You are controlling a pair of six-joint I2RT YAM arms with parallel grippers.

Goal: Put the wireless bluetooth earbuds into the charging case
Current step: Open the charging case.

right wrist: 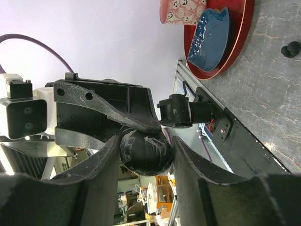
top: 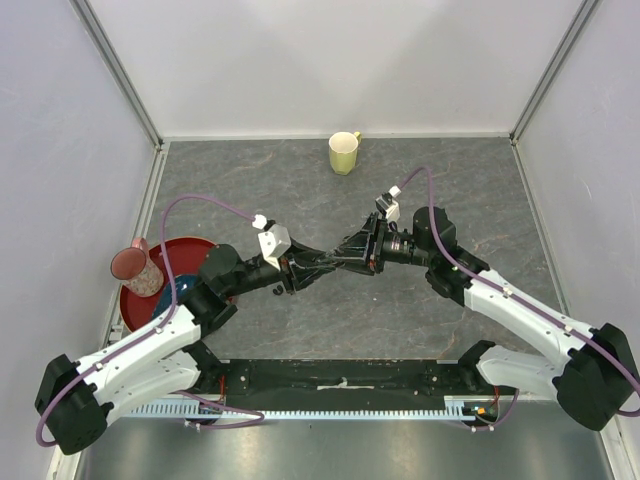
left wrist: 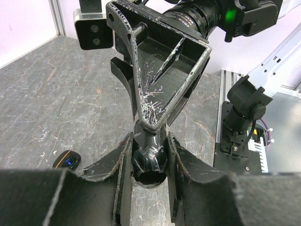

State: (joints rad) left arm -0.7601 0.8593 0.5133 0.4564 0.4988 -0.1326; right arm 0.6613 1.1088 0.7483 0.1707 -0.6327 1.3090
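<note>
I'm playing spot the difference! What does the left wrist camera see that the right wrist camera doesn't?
Only the left wrist view: a small dark thing with a blue light. Only the right wrist view: a red plate, a blue bowl, a pink cup and a tiny black earbud. Both: the black charging case, between the left pincer's fingers in one and the right pincer's in the other.

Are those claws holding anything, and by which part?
The left end effector pinches a small black case by its two sides. The right end effector flanks the same case and grips it too.
</note>
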